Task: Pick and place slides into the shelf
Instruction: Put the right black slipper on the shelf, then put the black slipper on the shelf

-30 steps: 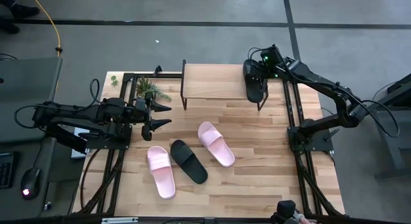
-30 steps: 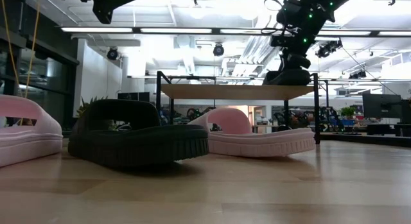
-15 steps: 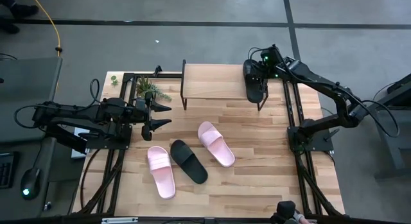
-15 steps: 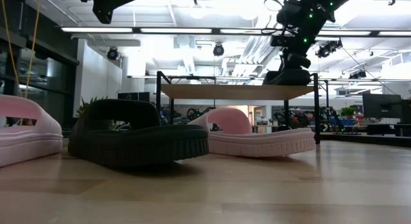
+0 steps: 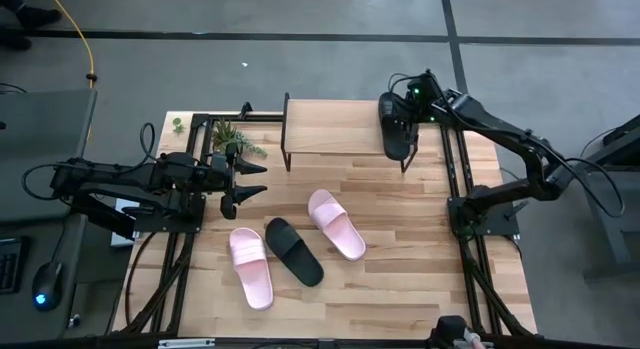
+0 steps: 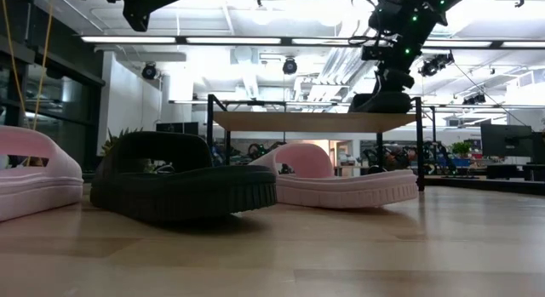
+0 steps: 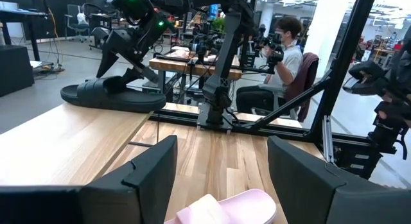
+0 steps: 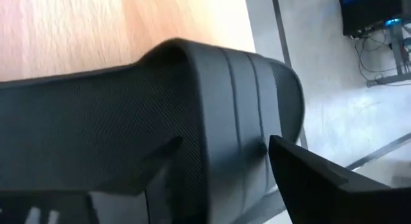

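The shelf (image 5: 335,127) stands at the table's far edge. One black slide (image 5: 395,131) lies flat on its sole on the right end of the shelf top (image 7: 64,140). My right gripper (image 5: 400,111) is open above it, a finger on either side of the strap (image 8: 192,95). On the table lie a pink slide (image 5: 250,267), a black slide (image 5: 294,251) and a second pink slide (image 5: 336,223), all on their soles. My left gripper (image 5: 262,179) is open and waits at the table's left side, above the wood. My right gripper comes at the shelf slide's strap (image 7: 122,86) from above, pointing down, open. Whether its fingers (image 8: 321,179) touch the strap, I cannot tell. The slide rests flat on the shelf top (image 6: 315,121).
A small green plant (image 5: 232,139) sits left of the shelf. The shelf top left of the black slide is bare wood. A person (image 7: 289,51) sits beyond the table's right side. Black frame rails (image 5: 455,179) run along both table sides.
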`<state>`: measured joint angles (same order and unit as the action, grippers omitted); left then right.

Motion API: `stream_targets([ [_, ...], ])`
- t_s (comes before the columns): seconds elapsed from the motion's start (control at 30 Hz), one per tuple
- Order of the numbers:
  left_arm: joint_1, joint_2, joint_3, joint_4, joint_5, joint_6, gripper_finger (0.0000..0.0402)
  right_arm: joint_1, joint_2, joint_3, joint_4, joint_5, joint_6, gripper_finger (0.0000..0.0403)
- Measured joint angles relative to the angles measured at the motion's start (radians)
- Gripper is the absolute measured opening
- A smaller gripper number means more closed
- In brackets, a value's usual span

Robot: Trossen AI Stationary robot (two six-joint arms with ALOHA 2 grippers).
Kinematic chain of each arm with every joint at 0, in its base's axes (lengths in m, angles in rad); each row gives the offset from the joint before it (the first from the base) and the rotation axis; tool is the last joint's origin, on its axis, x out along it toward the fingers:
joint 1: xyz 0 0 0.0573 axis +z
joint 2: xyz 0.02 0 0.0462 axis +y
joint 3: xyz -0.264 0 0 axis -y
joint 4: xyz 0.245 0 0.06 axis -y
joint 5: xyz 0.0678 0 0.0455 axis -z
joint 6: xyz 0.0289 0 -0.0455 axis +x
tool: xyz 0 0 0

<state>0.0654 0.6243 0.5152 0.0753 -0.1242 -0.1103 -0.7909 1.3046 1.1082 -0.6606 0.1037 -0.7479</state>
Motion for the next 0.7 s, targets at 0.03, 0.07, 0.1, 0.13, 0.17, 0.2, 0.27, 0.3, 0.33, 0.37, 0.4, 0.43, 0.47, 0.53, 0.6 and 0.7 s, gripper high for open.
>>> stream_targets([
  [0.03, 0.0, 0.0, 0.0, 0.0, 0.0, 0.0, 0.0225, 0.001, -0.008, 0.0, -0.002, 0.0, 0.0, 0.0222],
  [0.07, 0.0, 0.0, 0.0, 0.0, 0.0, 0.0, 0.0225, 0.005, -0.018, 0.0, -0.002, 0.0, 0.002, 0.0222],
  [0.1, 0.0, 0.0, 0.0, 0.0, 0.0, 0.0, 0.0225, 0.009, -0.026, 0.0, -0.002, 0.0, 0.008, 0.0222],
  [0.13, 0.0, 0.0, 0.0, 0.0, 0.0, 0.0, 0.0225, 0.013, -0.033, 0.0, -0.002, 0.0, 0.01, 0.0222],
  [0.17, 0.0, 0.0, 0.0, 0.0, 0.0, 0.0, 0.0225, 0.016, -0.039, 0.0, -0.002, -0.002, 0.011, 0.0222],
  [0.2, 0.0, 0.0, 0.0, 0.0, 0.0, 0.0, 0.0225, 0.021, -0.047, 0.0, -0.003, -0.002, 0.012, 0.0223],
  [0.27, 0.0, 0.0, 0.0, 0.0, 0.0, 0.0, 0.0225, 0.033, -0.062, 0.0, -0.01, -0.002, 0.015, 0.0223],
  [0.3, 0.0, 0.0, 0.0, 0.0, 0.0, 0.0, 0.0225, 0.038, -0.067, 0.0, -0.013, -0.002, 0.016, 0.0223],
  [0.33, 0.0, 0.0, 0.0, 0.0, 0.0, 0.0, 0.0225, 0.043, -0.074, 0.0, -0.016, -0.003, 0.016, 0.0223],
  [0.37, 0.0, 0.0, 0.0, 0.0, 0.0, 0.0, 0.0225, 0.05, -0.08, 0.0, -0.019, -0.003, 0.019, 0.0223],
  [0.4, 0.0, 0.0, 0.0, 0.0, 0.0, 0.0, 0.0225, 0.057, -0.086, 0.0, -0.02, -0.003, 0.027, 0.0223],
  [0.43, 0.0, 0.0, 0.0, 0.0, 0.0, 0.0, 0.0225, 0.063, -0.091, 0.0, -0.02, -0.003, 0.036, 0.0223],
  [0.47, 0.0, 0.0, 0.0, 0.0, 0.0, 0.0, 0.0225, 0.069, -0.096, 0.0, -0.021, -0.003, 0.041, 0.0223],
  [0.53, 0.0, 0.0, 0.0, 0.0, 0.0, 0.0, 0.0225, 0.086, -0.104, 0.0, -0.029, -0.004, 0.057, 0.0223],
  [0.6, 0.0, 0.0, 0.0, 0.0, 0.0, 0.0, 0.0225, 0.104, -0.109, 0.0, -0.033, -0.004, 0.076, 0.0223],
  [0.7, 0.0, 0.0, 0.0, 0.0, 0.0, 0.0, 0.0225, 0.137, -0.116, 0.0, -0.043, -0.003, 0.107, 0.0223],
])
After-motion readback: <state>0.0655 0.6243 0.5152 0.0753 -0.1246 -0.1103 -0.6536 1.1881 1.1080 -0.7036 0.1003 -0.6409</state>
